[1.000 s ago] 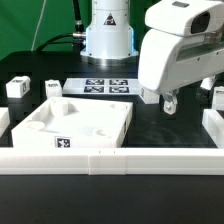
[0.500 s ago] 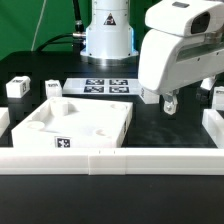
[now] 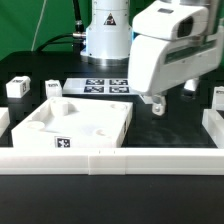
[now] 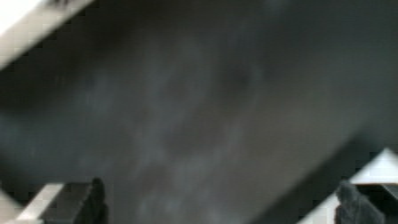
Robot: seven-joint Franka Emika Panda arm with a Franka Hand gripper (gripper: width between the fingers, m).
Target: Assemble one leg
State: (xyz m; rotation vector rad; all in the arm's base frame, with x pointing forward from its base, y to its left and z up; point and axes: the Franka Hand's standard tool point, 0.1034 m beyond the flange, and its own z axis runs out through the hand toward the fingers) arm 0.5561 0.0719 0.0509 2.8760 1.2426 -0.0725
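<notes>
Assembly looks barely begun: the tray-like part (image 3: 88, 128) lies flat with no peg seen standing in its corner holes, so picking, carrying and fitting are all left. Beyond the tray's corner on the exterior view's right the arm (image 3: 165, 55) hangs low over bare black table. One leg (image 3: 15, 87) sits loose well off the tray's far side on the exterior view's left, a second leg (image 3: 53, 90) just behind its far corner, and a third leg (image 3: 218, 97) well apart past the arm. The gripper (image 3: 157, 106) points down, its fingers (image 4: 71, 203) spread wide around nothing.
</notes>
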